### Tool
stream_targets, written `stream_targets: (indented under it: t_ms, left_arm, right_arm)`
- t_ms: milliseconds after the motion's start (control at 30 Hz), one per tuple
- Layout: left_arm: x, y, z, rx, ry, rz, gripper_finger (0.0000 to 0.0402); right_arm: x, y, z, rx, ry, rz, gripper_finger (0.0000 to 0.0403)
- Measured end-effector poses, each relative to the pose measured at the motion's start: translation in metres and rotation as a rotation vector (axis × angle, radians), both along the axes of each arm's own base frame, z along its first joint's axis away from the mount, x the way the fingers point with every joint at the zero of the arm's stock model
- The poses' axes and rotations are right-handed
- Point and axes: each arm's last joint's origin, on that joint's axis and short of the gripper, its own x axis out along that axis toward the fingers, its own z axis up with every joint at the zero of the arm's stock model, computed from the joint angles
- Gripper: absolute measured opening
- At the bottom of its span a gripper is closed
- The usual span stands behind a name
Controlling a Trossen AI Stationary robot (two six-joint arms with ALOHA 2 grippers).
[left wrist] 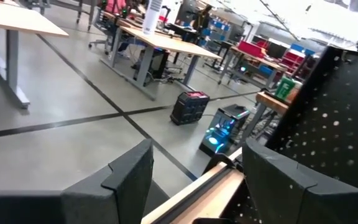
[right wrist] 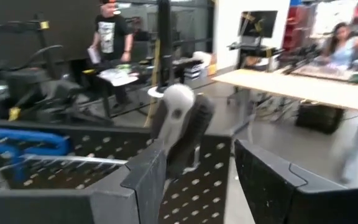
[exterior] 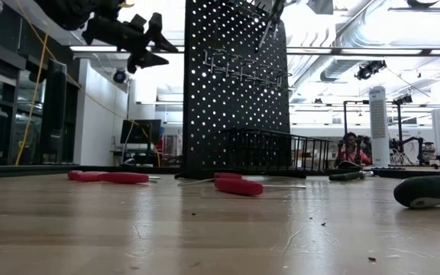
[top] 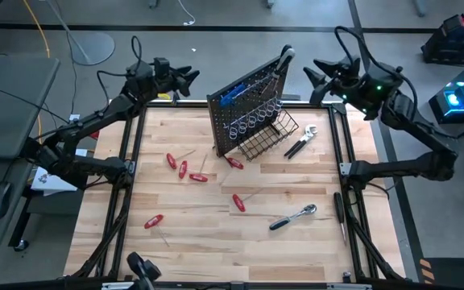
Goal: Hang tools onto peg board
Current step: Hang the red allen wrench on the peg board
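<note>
The black peg board (top: 248, 109) stands upright at the table's far middle, with wire hooks (top: 252, 122) and a wire basket (top: 271, 137) at its base. A blue T-handle key (top: 230, 94) and a black-handled screwdriver (top: 283, 66) hang on it. Several red T-handle keys (top: 184, 169) lie on the table left of and in front of the board. A chrome ratchet (top: 293, 216) lies near the front right and a silver wrench (top: 300, 144) lies beside the basket. My left gripper (top: 192, 82) is open and empty, raised beside the board's far left. My right gripper (top: 310, 83) is open and empty, raised beside its far right; the screwdriver's handle (right wrist: 179, 121) shows just ahead of its fingers.
The table has a dark frame rail (top: 341, 153) along its sides. In the low view the ratchet's dark handle (exterior: 430, 191) lies close to the camera. People (right wrist: 114, 31) and other tables show in the room beyond. Bare wood (top: 216, 250) lies along the near edge.
</note>
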Motion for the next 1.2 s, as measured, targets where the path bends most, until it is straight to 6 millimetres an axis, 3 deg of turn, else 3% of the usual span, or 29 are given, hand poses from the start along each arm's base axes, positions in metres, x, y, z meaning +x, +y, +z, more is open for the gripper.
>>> stream_targets:
  t_ms: [367, 600, 767, 1067, 1200]
  left_arm:
    - [-0.004, 0.002, -0.007, -0.060, 0.046, -0.006, 0.0225]
    - [-0.003, -0.006, -0.027, -0.240, 0.169, -0.124, 0.0225]
    - [-0.001, -0.028, -0.053, -0.452, 0.392, -0.179, 0.0225]
    - [-0.004, -0.093, -0.098, -0.891, 0.971, -0.084, 0.0225]
    - [0.004, -0.107, -0.119, -0.955, 1.198, -0.107, 0.0225]
  right_arm:
    - [-0.002, 0.008, -0.014, 0.186, 0.046, 0.211, 0.0184]
    - [0.000, 0.016, -0.019, 0.255, 0.081, 0.292, 0.0184]
    - [-0.001, 0.021, -0.018, 0.235, 0.083, 0.279, 0.0184]
    - [0.000, 0.020, -0.016, 0.215, 0.059, 0.247, 0.0184]
    - [0.000, 0.020, -0.014, 0.207, 0.048, 0.247, 0.0184]
